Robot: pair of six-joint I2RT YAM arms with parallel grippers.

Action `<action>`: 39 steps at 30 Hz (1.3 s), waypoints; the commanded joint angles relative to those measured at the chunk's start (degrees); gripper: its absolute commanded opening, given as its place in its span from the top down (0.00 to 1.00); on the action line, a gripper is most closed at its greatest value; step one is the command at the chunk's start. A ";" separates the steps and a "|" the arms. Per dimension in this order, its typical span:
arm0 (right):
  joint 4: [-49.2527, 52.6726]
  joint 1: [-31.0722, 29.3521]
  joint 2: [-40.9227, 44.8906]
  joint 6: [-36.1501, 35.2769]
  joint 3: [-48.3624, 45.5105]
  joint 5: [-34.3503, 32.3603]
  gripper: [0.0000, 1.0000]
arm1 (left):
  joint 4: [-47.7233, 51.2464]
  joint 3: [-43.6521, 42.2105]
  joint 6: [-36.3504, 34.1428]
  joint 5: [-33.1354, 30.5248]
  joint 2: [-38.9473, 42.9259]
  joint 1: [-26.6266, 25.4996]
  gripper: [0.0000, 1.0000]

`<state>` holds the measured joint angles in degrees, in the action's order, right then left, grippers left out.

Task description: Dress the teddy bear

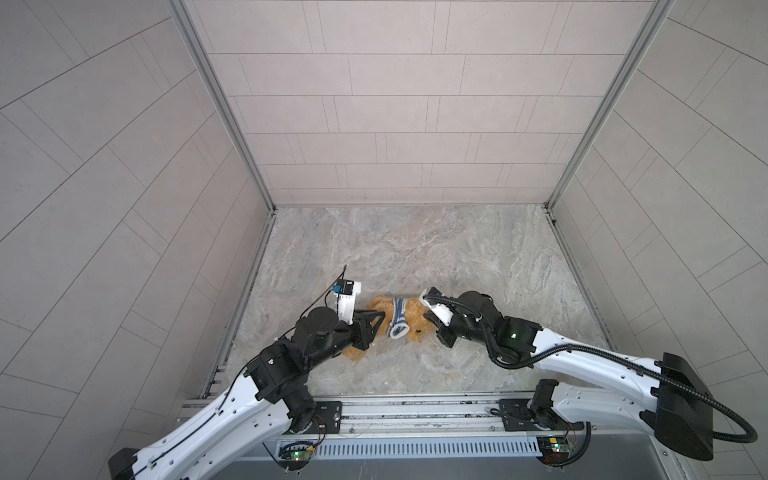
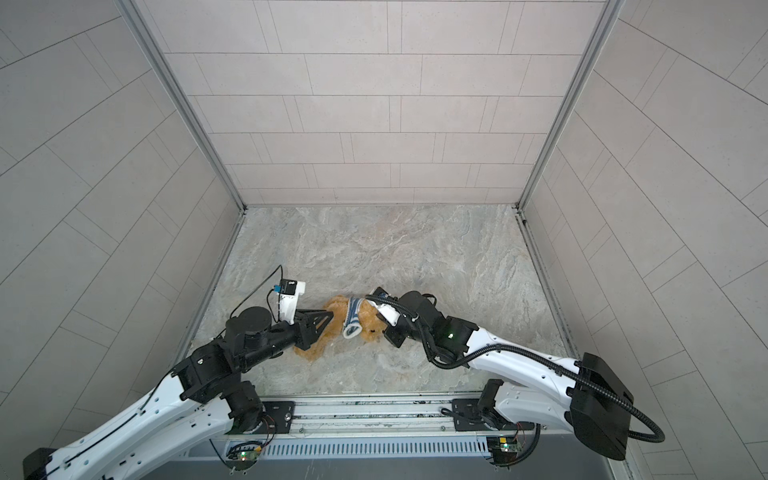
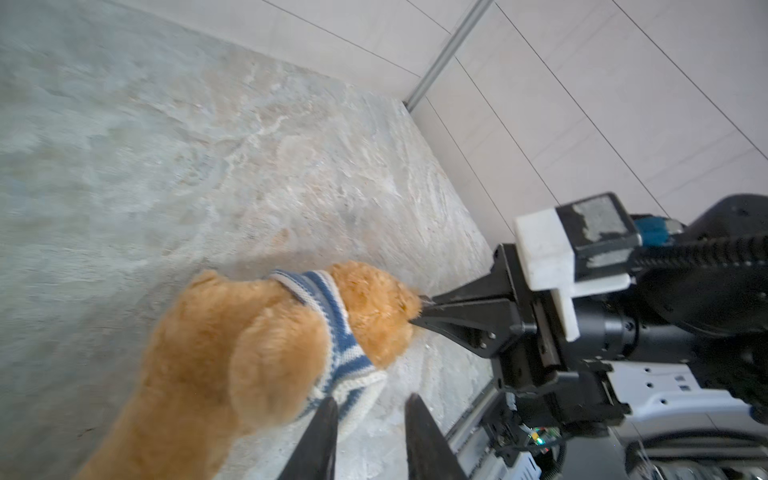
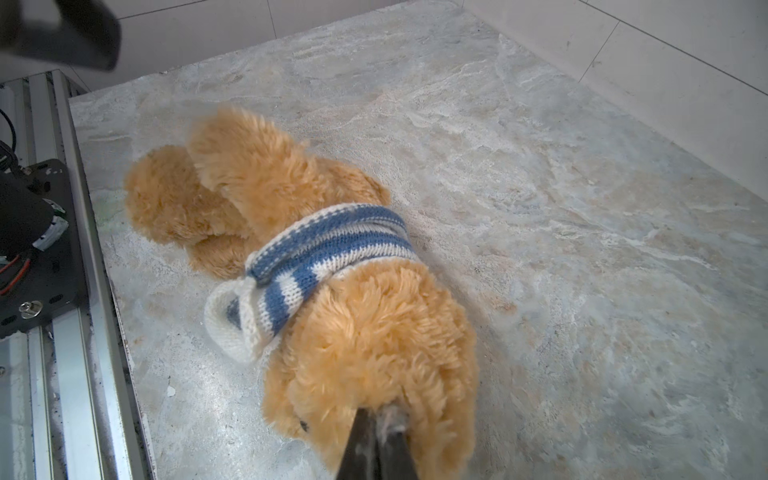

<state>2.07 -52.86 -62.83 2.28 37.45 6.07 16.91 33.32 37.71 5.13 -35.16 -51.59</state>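
Note:
The teddy bear [image 1: 417, 323] [image 2: 371, 323] lies on its side on the marble table between both grippers, golden-brown and fluffy. A blue-and-white striped shirt [image 1: 398, 319] [image 4: 328, 241] is bunched in a band round its neck and chest, one sleeve end flopping loose. My right gripper [image 4: 380, 415] [image 3: 419, 309] is shut on the fur of the bear's head [image 4: 374, 340]. My left gripper [image 3: 372, 402] [image 1: 386, 319] is slightly open at the shirt's loose edge [image 3: 353, 386]. One finger [image 3: 328, 419] touches the knit, and the shirt's white edge and some bare table show between the two. The bear's legs [image 1: 353, 353] lie under the left arm.
The marble tabletop [image 1: 415, 249] is walled by tiled panels on three sides. An aluminium rail [image 1: 415, 409] with the arm bases runs along the front edge, to the left of the bear in the right wrist view [image 4: 87, 291].

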 commanded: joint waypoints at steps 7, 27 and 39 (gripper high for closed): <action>1.98 -1.98 2.24 0.10 0.54 -2.72 1.00 | -0.30 4.18 0.78 -6.90 -13.27 -4.49 0.76; 0.06 -3.39 4.55 -1.09 -1.64 -3.60 1.00 | -3.46 5.56 -1.15 -2.43 -23.34 -0.35 0.80; 0.57 -3.48 5.94 -1.18 -3.20 -4.49 1.00 | -1.59 5.51 -2.91 -4.24 -27.09 0.54 0.79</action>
<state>3.92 -55.90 -58.74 1.67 35.59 2.50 14.50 38.50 36.07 1.48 -61.47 -51.68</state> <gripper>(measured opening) 0.044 0.197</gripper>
